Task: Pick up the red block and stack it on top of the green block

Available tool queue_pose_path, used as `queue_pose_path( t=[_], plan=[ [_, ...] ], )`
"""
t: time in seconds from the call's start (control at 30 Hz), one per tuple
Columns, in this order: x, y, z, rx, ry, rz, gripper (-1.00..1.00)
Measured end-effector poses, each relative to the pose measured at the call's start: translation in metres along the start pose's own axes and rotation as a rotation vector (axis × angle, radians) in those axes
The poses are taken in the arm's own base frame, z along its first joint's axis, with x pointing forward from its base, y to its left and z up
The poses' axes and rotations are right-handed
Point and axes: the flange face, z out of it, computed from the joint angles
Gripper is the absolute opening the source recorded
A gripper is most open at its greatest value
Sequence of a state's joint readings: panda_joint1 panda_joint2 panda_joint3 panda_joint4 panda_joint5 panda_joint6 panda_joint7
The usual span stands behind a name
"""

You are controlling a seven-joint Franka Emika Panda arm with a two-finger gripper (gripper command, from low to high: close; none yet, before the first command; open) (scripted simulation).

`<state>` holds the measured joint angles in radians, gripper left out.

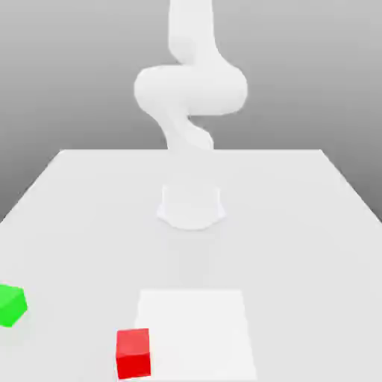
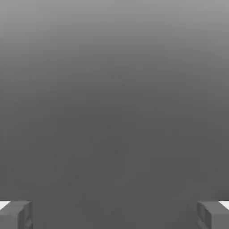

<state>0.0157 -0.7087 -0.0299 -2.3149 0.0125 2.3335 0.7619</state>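
Red block (image 1: 133, 353) sits nearest, green block (image 1: 11, 304) toward the exterior view's left; gripper (image 2: 114, 214) spread wide, holding nothing.

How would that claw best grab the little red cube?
Probably from straight above, with the fingers closing on two opposite side faces of the red block. It sits flat on the table with its top free, and the green block stands well apart. The claw is open wide.

The arm (image 1: 190, 89) is plain white, built of thick rounded links with smooth, unmarked surfaces, rising from a round white base (image 1: 191, 207). In the hand view the fingertips (image 2: 16, 214) are grey, blocky pads with white upper edges.
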Motion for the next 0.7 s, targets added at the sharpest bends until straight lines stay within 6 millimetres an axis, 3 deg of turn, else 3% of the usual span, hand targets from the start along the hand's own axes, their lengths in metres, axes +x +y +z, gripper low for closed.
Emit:
queue_pose_path(
  t=[0.17, 0.33, 0.53, 0.7],
  plan=[
    [0.004, 0.022, 0.102, -0.083, -0.125, -0.020, 0.00],
    [-0.008, 0.056, 0.194, -0.171, -0.237, -0.039, 0.00],
    [-0.037, 0.112, 0.292, -0.287, -0.361, -0.064, 0.00],
    [-0.071, 0.173, 0.359, -0.393, -0.453, -0.085, 0.00]
  ],
)
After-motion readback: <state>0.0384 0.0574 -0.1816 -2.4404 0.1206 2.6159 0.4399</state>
